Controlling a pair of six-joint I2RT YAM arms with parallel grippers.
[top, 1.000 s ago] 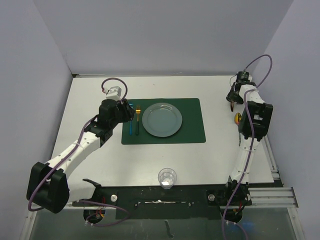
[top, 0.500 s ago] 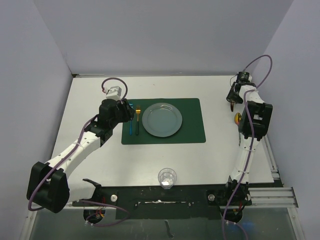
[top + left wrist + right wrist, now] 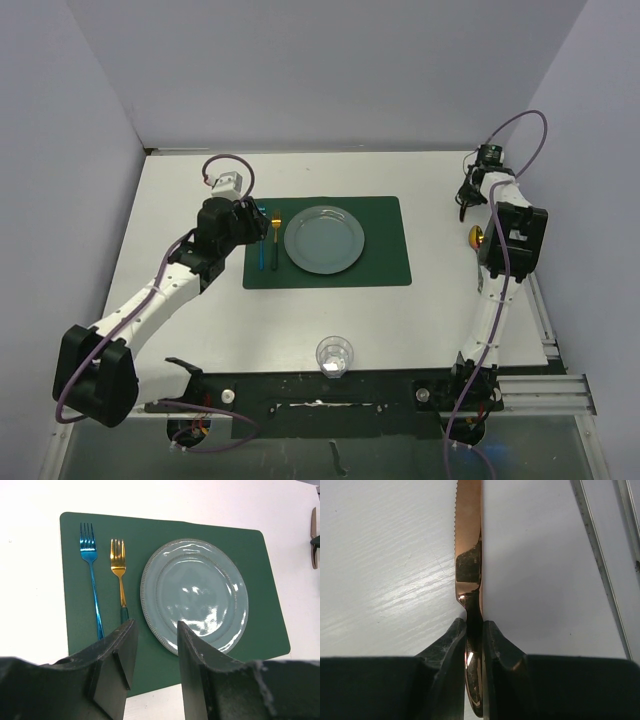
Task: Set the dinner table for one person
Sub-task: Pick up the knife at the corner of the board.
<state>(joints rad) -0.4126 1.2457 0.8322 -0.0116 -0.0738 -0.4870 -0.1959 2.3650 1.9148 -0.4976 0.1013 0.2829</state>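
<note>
Over on the far right of the dinner table (image 3: 190, 190), the right gripper (image 3: 474, 630) is pinched tight on the copper knife (image 3: 469, 535). Both fingers (image 3: 451, 642) press flat against the handle just behind the blade. The serrated blade runs straight away from the jaws over the white top, and the pictures do not settle whether it is clear of the surface. That knife looks like polished metal: stiff, thin, light for this arm and with nothing to break, but slick. With the blade out ahead of the grip, it may well swivel or slide between the pads if the wrist swings fast. A firm squeeze and a slow carry seem the sensible call, and a hold further forward, nearer the blade, might balance it better.

The left gripper (image 3: 155, 630) hangs with its jaws apart, holding nothing, above the left end of the green placemat (image 3: 260, 580). On that mat the pale blue plate (image 3: 195, 595) sits in the middle. The gold fork (image 3: 120, 575) lies just beside its left rim and the blue fork (image 3: 92, 580) beside that, both with tines pointing away. The strip of mat right of the plate is bare, a likely home for the knife. A clear cup (image 3: 336, 355) waits at the table's near edge, well apart from the mat. A small golden thing (image 3: 476, 237) lies by the right arm, too hidden to name
</note>
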